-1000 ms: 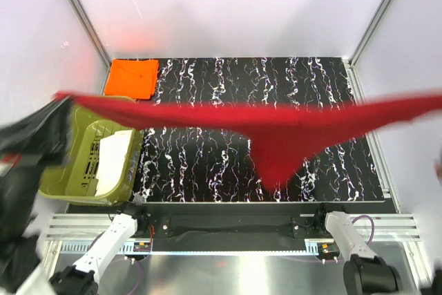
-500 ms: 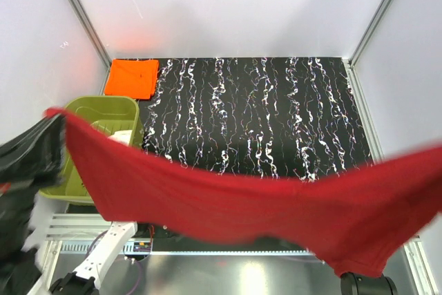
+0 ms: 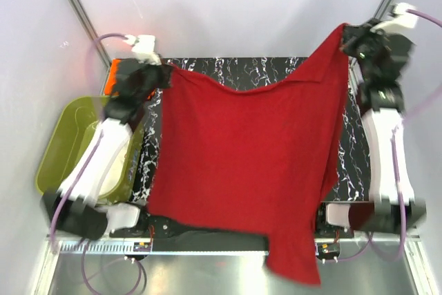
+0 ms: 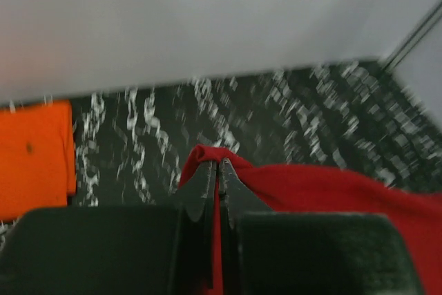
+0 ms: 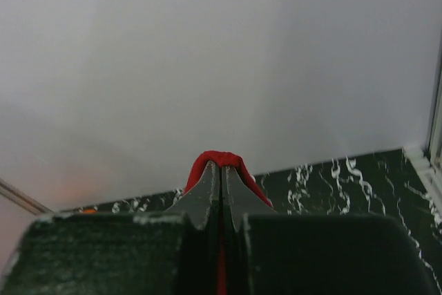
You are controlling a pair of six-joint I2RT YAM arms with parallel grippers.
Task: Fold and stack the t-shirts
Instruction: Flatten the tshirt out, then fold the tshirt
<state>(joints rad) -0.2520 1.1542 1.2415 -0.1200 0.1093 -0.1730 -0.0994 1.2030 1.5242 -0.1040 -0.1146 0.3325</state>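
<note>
Aloft, red t-shirt (image 3: 248, 157) spans left pincer (image 3: 166, 72), right pincer (image 3: 344, 34).

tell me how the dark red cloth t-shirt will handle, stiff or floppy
Probably very floppy: the dark red cloth t-shirt sags between the left fingers and right fingers pinching its corners. Likely light: small pinches hold it. Its hanging tail may bunch when lowered.

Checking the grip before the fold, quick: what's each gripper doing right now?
Left gripper: shut on the red t-shirt.
Right gripper: shut on the red t-shirt too.
</note>
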